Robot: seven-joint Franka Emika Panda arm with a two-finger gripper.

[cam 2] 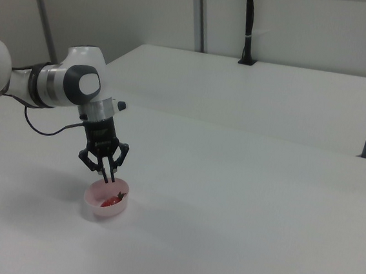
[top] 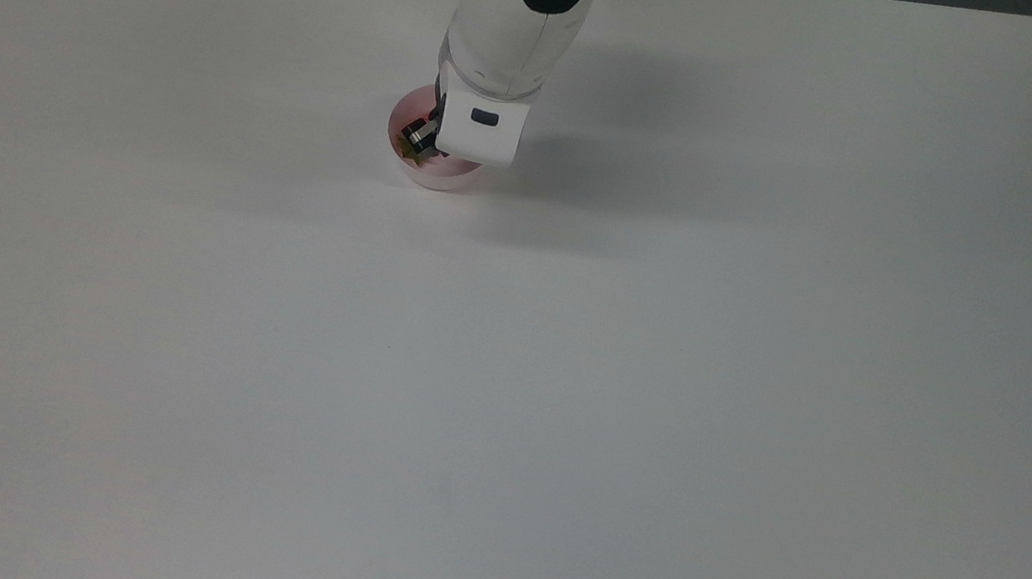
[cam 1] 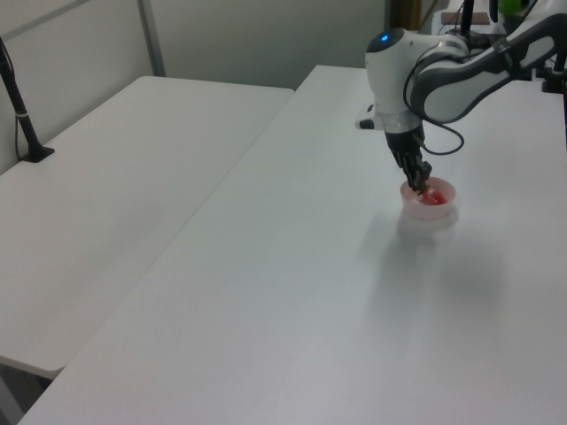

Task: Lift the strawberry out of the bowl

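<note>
End effector [cam 2: 107,179] hangs above strawberry [cam 2: 112,200] in bowl [cam 2: 103,212].

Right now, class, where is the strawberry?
In the right view, the strawberry lies inside the bowl near the table's lower left, just below the claw, whose tips hang above the rim.

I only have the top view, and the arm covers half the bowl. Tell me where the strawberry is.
Observer: In the right view the strawberry lies on the floor of the bowl, not in the gripper.
Operator: Give me the gripper's height.
Observer: In the right view its tips hang at about the bowl's rim, apart from the strawberry below.
Operator: Report which side of the gripper the strawberry is on.
Observer: In the left view it sits to the left view's right of the tips, nearer that side of the bowl.
</note>
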